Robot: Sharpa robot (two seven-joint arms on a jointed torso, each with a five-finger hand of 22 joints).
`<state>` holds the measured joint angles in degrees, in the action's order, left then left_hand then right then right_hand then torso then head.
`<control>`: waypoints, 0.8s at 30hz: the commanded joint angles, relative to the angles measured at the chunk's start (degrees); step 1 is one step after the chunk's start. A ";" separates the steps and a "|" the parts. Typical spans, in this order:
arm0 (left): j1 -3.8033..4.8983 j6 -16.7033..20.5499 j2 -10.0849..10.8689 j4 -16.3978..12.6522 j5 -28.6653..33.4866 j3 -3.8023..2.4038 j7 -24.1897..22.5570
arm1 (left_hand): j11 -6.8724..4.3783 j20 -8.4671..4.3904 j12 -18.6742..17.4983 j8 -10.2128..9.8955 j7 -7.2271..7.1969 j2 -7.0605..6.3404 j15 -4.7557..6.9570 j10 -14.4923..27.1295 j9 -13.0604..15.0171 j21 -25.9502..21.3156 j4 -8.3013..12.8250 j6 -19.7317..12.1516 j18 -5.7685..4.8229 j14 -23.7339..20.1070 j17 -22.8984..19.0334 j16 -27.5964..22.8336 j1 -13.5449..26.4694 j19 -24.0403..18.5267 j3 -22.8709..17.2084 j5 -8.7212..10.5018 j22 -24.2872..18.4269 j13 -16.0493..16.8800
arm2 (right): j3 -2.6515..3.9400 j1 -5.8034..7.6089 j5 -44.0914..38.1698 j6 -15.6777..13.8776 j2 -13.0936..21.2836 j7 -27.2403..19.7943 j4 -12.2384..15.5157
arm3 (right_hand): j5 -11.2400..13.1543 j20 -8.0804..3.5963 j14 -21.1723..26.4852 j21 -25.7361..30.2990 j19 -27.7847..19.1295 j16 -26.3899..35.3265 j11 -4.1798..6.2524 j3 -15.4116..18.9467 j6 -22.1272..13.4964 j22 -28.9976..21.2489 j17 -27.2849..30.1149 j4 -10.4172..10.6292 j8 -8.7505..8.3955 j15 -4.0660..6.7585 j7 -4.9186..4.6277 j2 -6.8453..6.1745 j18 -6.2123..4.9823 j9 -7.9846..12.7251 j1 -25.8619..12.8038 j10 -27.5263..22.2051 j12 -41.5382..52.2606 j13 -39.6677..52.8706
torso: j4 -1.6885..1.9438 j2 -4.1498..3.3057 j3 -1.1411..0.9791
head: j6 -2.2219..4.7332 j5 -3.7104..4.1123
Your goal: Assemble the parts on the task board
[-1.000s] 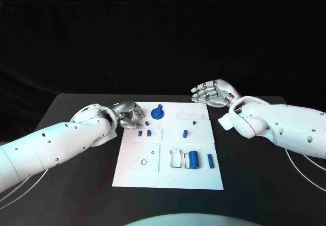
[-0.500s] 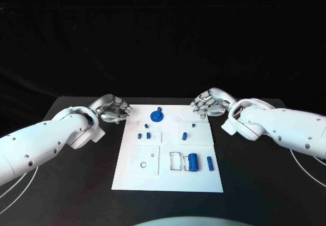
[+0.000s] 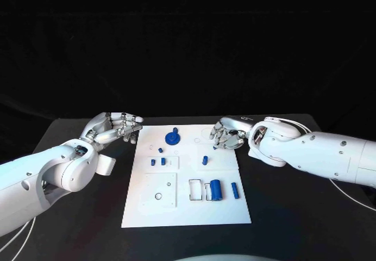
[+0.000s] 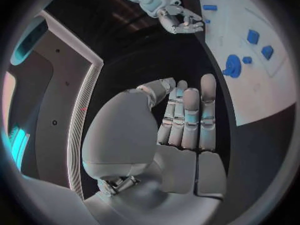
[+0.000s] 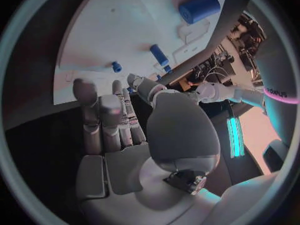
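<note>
The white task board (image 3: 179, 209) lies in the middle of the black table. On it are a blue round disc with a handle (image 3: 172, 136), several small blue pegs (image 3: 164, 161) and a thick blue cylinder (image 3: 215, 190) beside a thin blue rod (image 3: 233, 189). My left hand (image 3: 117, 128) hovers just off the board's far left corner, fingers bent and side by side, holding nothing (image 4: 181, 130). Over the board's far right corner, my right hand (image 3: 227, 133) has loosely bent fingers with nothing in them (image 5: 119, 130). The right wrist view shows the cylinder (image 5: 199, 7) and a peg (image 5: 158, 52).
The board has a rectangular recess (image 3: 198, 191) next to the cylinder and a small ring hole (image 3: 159, 196) in its left panel. Black table (image 3: 298, 217) surrounds the board on both sides. Both white forearms reach in from the sides.
My left hand has drawn back from the small pegs at the board's left edge to beside its far left corner. My right hand has come down over the far right corner. The view has shifted slightly.
</note>
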<state>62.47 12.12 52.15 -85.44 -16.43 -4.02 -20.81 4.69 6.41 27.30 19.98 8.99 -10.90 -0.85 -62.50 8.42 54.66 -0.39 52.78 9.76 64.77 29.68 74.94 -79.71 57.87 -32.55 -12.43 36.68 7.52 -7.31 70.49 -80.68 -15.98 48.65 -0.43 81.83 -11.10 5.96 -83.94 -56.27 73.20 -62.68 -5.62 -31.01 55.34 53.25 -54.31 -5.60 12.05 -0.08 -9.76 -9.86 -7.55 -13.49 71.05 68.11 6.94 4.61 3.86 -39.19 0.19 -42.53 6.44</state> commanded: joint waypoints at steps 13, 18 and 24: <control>-0.58 -3.90 1.06 -2.89 10.14 -0.06 -5.87 | 0.24 -0.08 -0.49 -0.10 0.24 -0.34 -0.08 0.62 0.07 0.46 -0.29 -0.41 0.81 0.54 1.57 1.24 1.41 1.40 0.49 -0.12 0.13 -0.06 | 0.02 -0.63 -15.05 1.99 -0.43 6.95 2.03 | -0.07 0.95 -2.29 -10.04 2.68 -11.16 -0.64 -0.78 -0.17 10.92 -10.54 0.87 -0.48 -1.15 -0.65 -0.89 1.69 -0.67 -1.05 -2.32 -1.55 -0.27 | 0.03 -0.01 -0.09 | -0.24 -0.23; -0.61 -3.81 1.16 -3.02 10.25 -0.06 -5.97 | 0.50 0.05 -0.88 -0.15 0.46 -0.38 -0.28 1.33 0.12 0.33 -0.24 -0.68 0.78 -0.17 0.80 1.02 1.48 1.35 0.42 -0.12 0.07 -0.15 | 0.02 -0.73 -15.38 2.63 -0.64 7.26 1.96 | -0.29 1.05 -2.37 -11.39 3.15 -12.51 -0.65 -1.03 -0.17 12.40 -11.86 0.95 -0.41 -1.21 -0.65 -0.88 1.91 -0.86 -0.86 -2.18 -1.48 -0.20 | -0.02 -0.06 -0.05 | -0.30 -0.33; -0.62 -3.68 1.18 -3.19 10.52 -0.06 -5.98 | 0.70 0.16 -1.05 -0.13 0.68 -0.29 -0.43 1.78 0.17 0.24 -0.16 -0.86 0.77 -0.58 0.37 0.91 1.43 1.32 0.33 -0.15 0.03 -0.17 | 0.02 -0.86 -15.50 3.06 -1.20 7.42 1.49 | 0.88 0.98 -2.27 -12.88 3.50 -13.71 -0.27 -2.17 0.55 14.09 -12.72 0.85 0.12 -0.99 -0.28 -0.13 2.11 -1.39 0.06 -1.09 -0.93 0.09 | 0.00 -0.03 -0.08 | -0.42 -0.37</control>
<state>61.86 9.40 53.36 -88.40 -6.93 -4.03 -25.60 5.23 6.46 26.43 19.97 9.51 -11.38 -1.32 -61.12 8.54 54.92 -0.55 52.24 9.75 64.55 30.15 76.10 -78.77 59.08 -32.39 -12.43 36.75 7.43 -7.29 69.70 -94.51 -14.44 47.58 6.04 83.41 -10.41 6.86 -83.92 -68.90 76.35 -76.18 -5.92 -32.77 55.45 67.11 -66.94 -4.82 11.77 -0.93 -10.08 -10.03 -6.63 -14.81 70.65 66.66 5.73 4.65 3.86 -39.22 0.13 -42.87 6.10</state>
